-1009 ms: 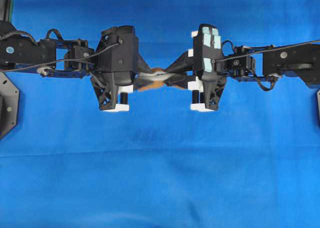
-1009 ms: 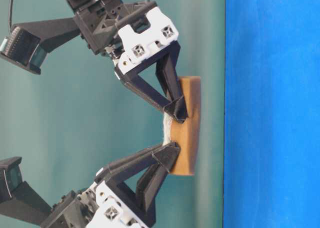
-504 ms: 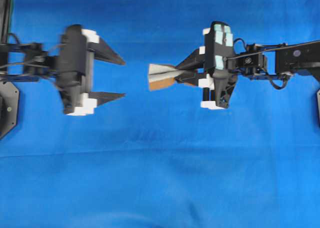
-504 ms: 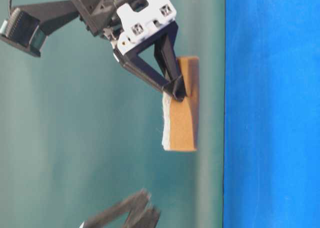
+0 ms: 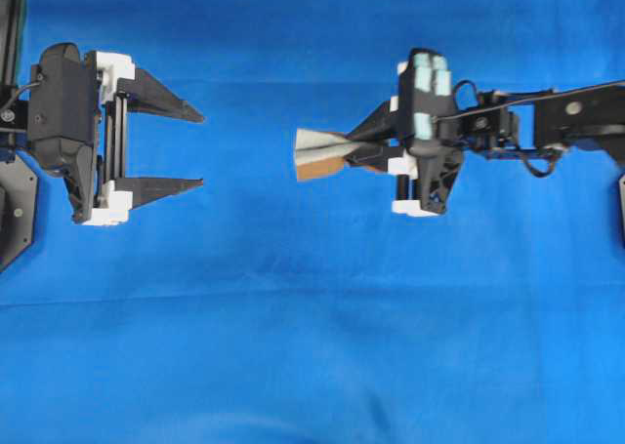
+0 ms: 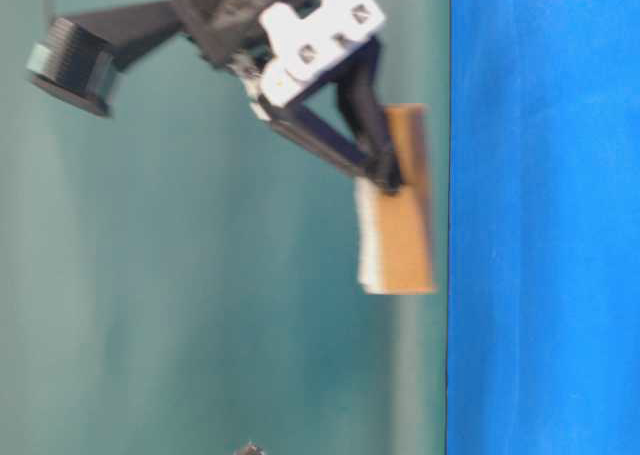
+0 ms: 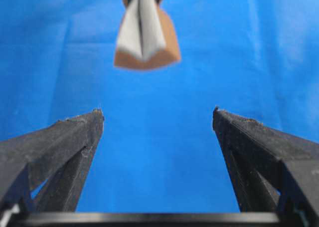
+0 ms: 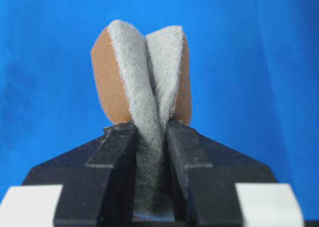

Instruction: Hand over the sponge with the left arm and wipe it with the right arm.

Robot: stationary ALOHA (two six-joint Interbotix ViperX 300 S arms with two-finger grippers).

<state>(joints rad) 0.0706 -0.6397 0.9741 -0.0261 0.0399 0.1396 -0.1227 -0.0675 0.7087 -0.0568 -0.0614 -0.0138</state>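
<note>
Pinching the folded sponge [image 5: 319,154], the right gripper [image 5: 354,149] faces the wide-open, empty left gripper [image 5: 200,149] over blue cloth [image 5: 312,317].

No text, label, brand, number or sign can be read anywhere in these views, neither on the arms nor on the blue counter [image 5: 312,346].

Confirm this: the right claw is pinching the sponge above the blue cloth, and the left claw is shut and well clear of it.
One thing is off: the left claw is open, not shut; the overhead view shows its fingers spread wide. The rest stands: the right claw pinches the sponge above the blue cloth, the left well clear.
</note>
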